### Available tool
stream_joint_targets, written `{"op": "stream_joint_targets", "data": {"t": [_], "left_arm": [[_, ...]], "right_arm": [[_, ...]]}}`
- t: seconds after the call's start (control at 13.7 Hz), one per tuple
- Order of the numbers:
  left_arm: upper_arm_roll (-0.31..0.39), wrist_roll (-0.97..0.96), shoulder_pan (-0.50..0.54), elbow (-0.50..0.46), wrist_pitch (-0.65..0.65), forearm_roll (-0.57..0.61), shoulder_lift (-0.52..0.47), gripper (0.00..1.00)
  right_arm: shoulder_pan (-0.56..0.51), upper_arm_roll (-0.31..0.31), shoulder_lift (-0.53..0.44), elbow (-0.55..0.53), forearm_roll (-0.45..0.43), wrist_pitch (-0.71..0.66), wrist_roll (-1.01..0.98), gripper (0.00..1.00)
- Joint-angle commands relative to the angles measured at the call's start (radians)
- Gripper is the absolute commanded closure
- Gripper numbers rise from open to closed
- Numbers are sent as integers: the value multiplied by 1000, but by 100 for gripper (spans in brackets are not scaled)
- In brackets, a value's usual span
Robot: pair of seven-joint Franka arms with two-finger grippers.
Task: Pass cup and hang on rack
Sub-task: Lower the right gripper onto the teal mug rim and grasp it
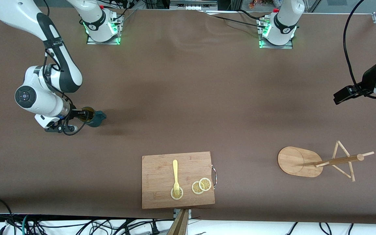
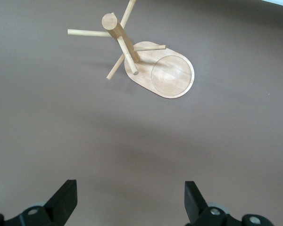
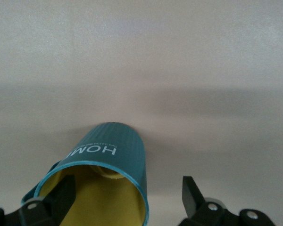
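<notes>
The teal cup (image 1: 95,119) with a yellow inside rests on the table toward the right arm's end, its mouth facing my right gripper (image 1: 84,115). In the right wrist view the cup (image 3: 108,150) shows white lettering. My right gripper (image 3: 127,195) is open and straddles the cup's wall: one finger is inside the mouth, the other outside. The bamboo rack (image 1: 300,161) stands toward the left arm's end, nearer the front camera. My left gripper (image 2: 130,197) hangs open and empty in the air, with the rack (image 2: 132,52) on the table ahead of it.
A wooden cutting board (image 1: 160,192) lies near the table's front edge with a yellow fork (image 1: 175,173) and lemon slices (image 1: 201,186) on it. Cables run along the front edge.
</notes>
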Motion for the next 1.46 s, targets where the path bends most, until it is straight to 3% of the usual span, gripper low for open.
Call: {"op": "stream_joint_targets", "data": {"t": [0.0, 0.07, 0.37, 0.51, 1.1, 1.39], "left_arm": [[-3, 7, 2, 28, -7, 8, 13, 0], [-3, 7, 2, 28, -7, 8, 13, 0], [-3, 7, 1, 28, -7, 9, 13, 0], [-3, 7, 2, 28, -7, 8, 13, 0], [-3, 7, 2, 28, -7, 8, 13, 0], [-3, 7, 2, 28, -7, 9, 13, 0]], "right_arm": [[-7, -8, 4, -14, -5, 30, -43, 0], [-8, -9, 10, -14, -4, 33, -43, 5], [-8, -9, 11, -10, -1, 23, -34, 76], [-8, -9, 7, -7, 1, 15, -35, 100], [-1, 6, -2, 122, 8, -106, -40, 100], [34, 122, 20, 265, 10, -230, -34, 100]]}}
